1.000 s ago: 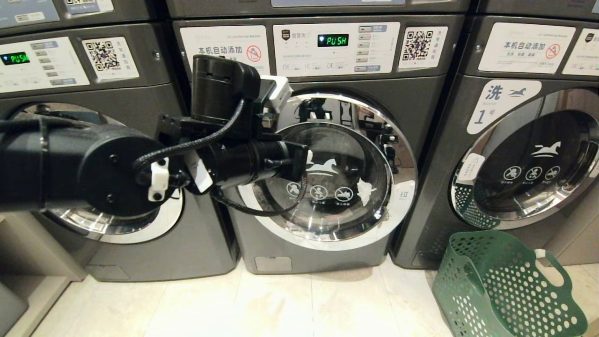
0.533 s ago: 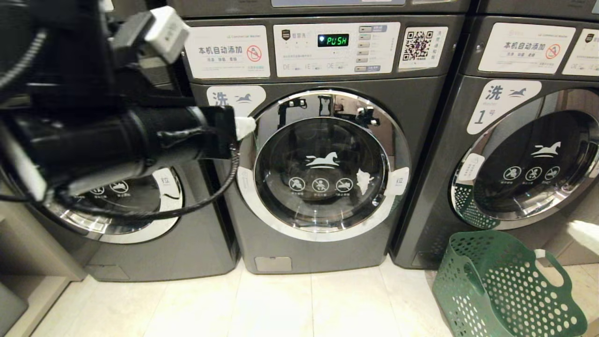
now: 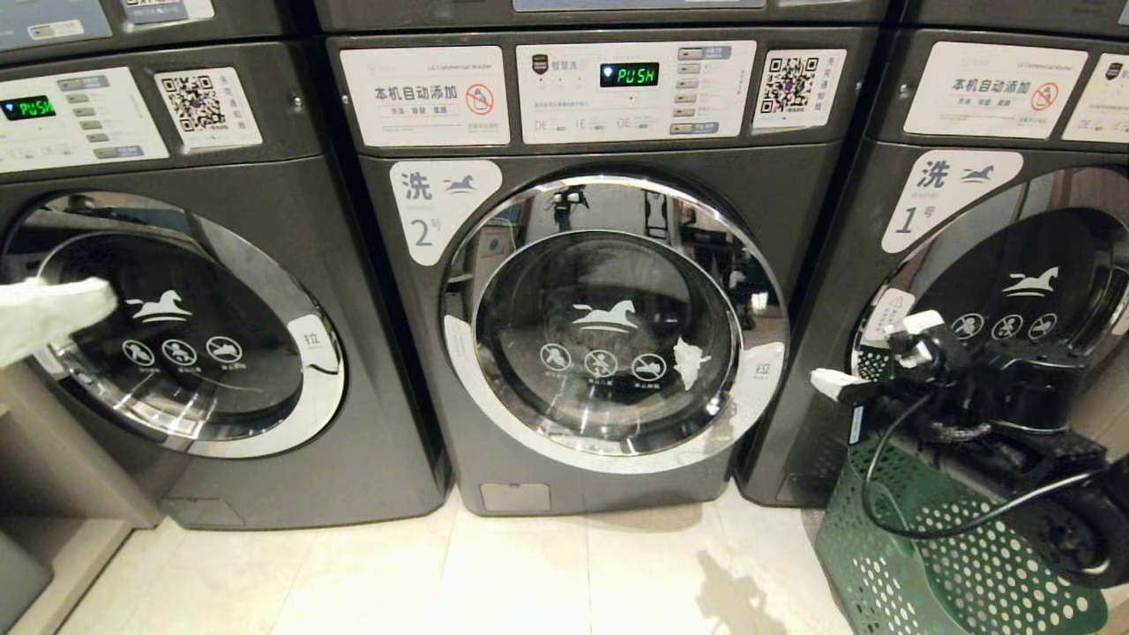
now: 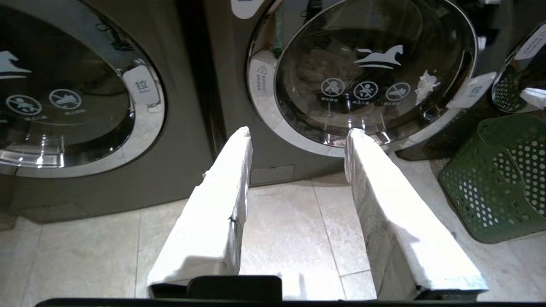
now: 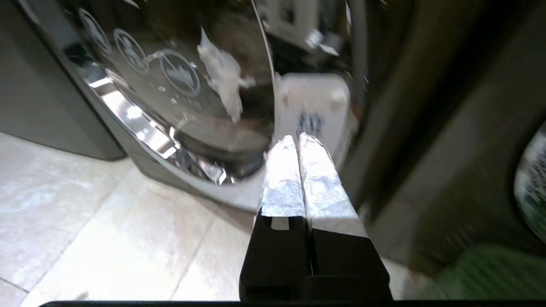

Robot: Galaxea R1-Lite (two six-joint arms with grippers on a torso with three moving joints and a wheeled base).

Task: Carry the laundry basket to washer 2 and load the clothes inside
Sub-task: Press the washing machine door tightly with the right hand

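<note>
Right claw (image 5: pixel 298 140), pinched shut and empty, hovered by washer 2's door (image 3: pixel 609 322) tab (image 3: pixel 763 370); stiff door, probably best hooked there.

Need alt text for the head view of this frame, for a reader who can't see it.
Washer 2, door slightly ajar, stands centred between two similar grey washers. The right gripper, shut and empty, reaches toward its door's right edge, above the green laundry basket; the left gripper shows at the left edge.

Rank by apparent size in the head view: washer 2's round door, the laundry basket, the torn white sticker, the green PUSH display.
1. Washer 2's round door, largest.
2. The laundry basket: cut off by the frame and partly hidden by the right arm, and nearer the camera.
3 and 4. The torn white sticker and the PUSH display look alike.
</note>
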